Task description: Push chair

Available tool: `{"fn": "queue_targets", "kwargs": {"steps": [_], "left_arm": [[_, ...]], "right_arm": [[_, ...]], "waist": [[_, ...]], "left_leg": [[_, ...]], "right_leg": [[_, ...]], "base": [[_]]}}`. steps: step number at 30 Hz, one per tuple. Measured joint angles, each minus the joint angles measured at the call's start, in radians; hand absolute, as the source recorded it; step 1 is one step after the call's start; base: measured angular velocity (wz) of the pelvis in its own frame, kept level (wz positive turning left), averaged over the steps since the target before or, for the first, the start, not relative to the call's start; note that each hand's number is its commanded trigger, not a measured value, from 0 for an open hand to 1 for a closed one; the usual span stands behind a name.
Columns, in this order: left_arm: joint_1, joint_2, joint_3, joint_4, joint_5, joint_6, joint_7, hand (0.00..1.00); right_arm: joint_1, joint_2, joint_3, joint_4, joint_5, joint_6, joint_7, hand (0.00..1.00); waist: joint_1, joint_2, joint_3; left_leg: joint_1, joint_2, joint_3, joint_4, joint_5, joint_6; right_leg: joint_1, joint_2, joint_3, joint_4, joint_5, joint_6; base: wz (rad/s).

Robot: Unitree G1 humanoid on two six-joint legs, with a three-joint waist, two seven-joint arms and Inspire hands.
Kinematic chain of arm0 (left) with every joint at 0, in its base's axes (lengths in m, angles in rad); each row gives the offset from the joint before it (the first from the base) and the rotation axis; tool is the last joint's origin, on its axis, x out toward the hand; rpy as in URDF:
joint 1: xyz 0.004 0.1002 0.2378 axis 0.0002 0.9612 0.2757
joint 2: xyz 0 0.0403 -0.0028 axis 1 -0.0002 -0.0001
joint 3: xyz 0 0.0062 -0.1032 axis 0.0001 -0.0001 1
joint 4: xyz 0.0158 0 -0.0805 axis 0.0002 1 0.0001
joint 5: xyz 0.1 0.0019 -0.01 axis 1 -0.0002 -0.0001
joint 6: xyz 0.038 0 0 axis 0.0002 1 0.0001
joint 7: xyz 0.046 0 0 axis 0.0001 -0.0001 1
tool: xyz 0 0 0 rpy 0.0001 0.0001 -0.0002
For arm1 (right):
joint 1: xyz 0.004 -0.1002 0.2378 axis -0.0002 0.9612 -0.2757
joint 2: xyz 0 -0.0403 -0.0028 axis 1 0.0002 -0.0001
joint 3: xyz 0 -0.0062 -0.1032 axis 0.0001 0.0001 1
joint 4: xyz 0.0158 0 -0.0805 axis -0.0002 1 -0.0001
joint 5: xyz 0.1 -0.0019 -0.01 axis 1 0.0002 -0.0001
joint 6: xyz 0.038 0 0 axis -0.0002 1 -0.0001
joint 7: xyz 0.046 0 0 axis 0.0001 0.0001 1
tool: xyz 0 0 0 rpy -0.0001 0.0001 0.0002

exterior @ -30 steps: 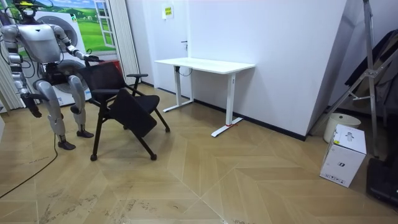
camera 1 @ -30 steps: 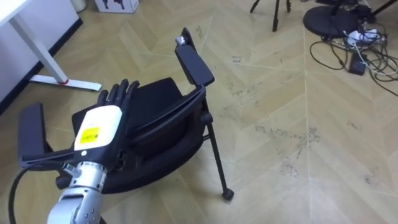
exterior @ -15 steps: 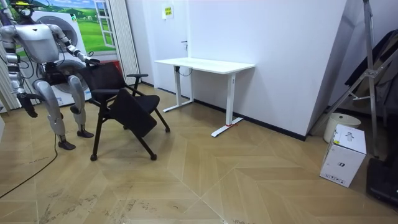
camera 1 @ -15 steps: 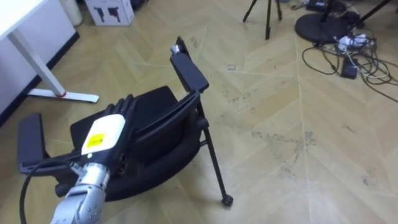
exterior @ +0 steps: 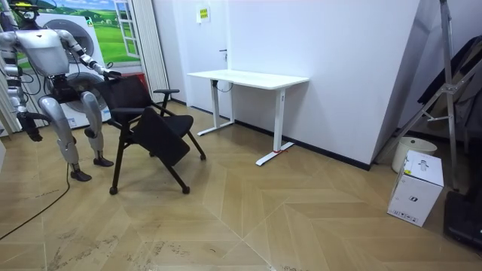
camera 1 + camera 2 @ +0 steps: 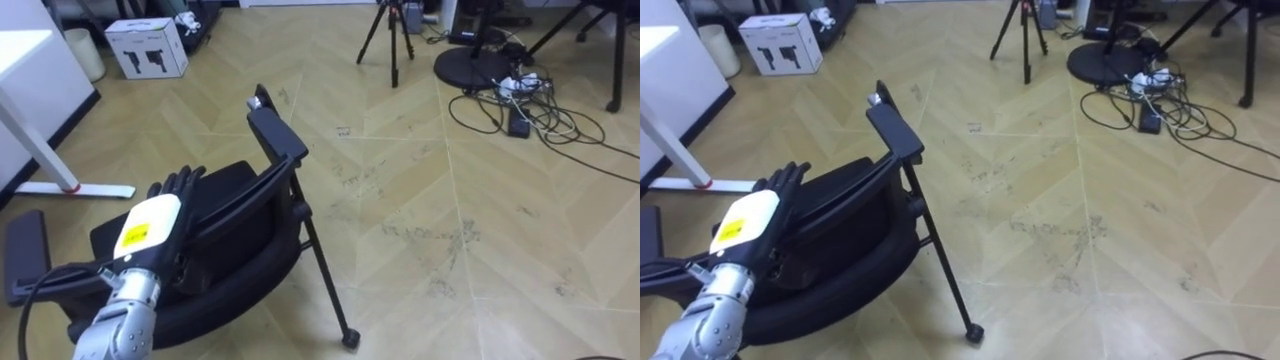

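Note:
The black chair point(image 6: 235, 245) stands tilted in front of me, its backrest towards me and one armrest point(image 6: 277, 132) sticking up. My left hand point(image 6: 148, 225) lies flat on the top edge of the backrest, fingers point(image 6: 176, 184) straight and open over it. In the room view I stand behind the chair point(image 5: 154, 134) at the room view's left, left arm stretched out to its back. My right hand point(image 5: 32, 129) hangs down by my side, too small to read.
A white desk point(image 5: 248, 77) stands by the wall beyond the chair, its foot point(image 6: 75, 189) near the chair's left. A white box point(image 6: 147, 48), a tripod point(image 6: 388, 35) and a tangle of cables point(image 6: 525, 100) lie on the wooden floor further off.
The eye view has shifted, so the chair shows lower and further left. My left hand stays on the backrest. In the room view the chair stands where it was.

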Motion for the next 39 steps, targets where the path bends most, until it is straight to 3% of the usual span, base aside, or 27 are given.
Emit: {"fn": "queue_targets", "kwargs": {"steps": [6,16,26,27,28,39], "left_arm": [[0.002,0.0,0.002,0.0,0.002,-0.001,0.0,0.0],[0.004,0.0,0.005,-0.003,0.003,-0.001,0.002,0.0],[0.049,0.0,0.007,-0.071,0.003,0.002,-0.005,0.0],[0.059,0.0,0.009,-0.089,0.003,0.005,-0.012,0.2],[0.062,0.0,0.01,-0.094,0.002,0.006,-0.014,1.0],[0.098,0.0,0.018,-0.177,0.002,0.032,-0.077,1.0]], "right_arm": [[-0.013,-0.015,-0.039,0.0,-0.008,0.001,0.01,0.0],[-0.013,-0.025,-0.039,0.0,-0.007,0.009,0.006,0.0],[-0.012,-0.024,-0.039,-0.001,0.002,0.009,0.006,0.0],[-0.012,-0.024,-0.037,-0.001,0.002,0.009,0.007,0.0],[-0.012,-0.024,-0.037,-0.001,0.002,0.009,0.007,0.0],[-0.005,-0.024,-0.032,-0.001,0.003,0.009,0.006,0.0]], "waist": [[0.003,0.001,-0.0009],[0.012,0.001,-0.002],[0.018,-0.004,-0.0069],[0.018,-0.004,-0.0072],[0.019,-0.005,-0.0075],[0.027,-0.013,-0.0063]], "left_leg": [[-0.001,-0.001,-0.019,0.002,0.0,0.0],[-0.004,0.0,-0.015,0.0,0.0,0.0],[-0.007,-0.001,-0.024,0.003,-0.001,-0.001],[-0.007,-0.001,-0.027,0.003,-0.001,-0.001],[-0.007,-0.002,-0.028,0.004,-0.001,-0.001],[-0.01,-0.004,-0.034,0.018,-0.001,-0.001]], "right_leg": [[0.001,0.0,-0.002,-0.001,0.0,-0.001],[-0.002,0.001,-0.004,-0.001,0.0,-0.001],[-0.003,-0.007,-0.032,-0.006,-0.003,-0.002],[-0.004,-0.007,-0.033,-0.004,-0.005,-0.002],[-0.005,-0.008,-0.034,-0.004,-0.006,-0.002],[0.0,-0.014,-0.043,-0.005,-0.019,-0.007]], "base": [[0.0],[0.0],[0.0],[0.04],[0.03],[0.02]]}}
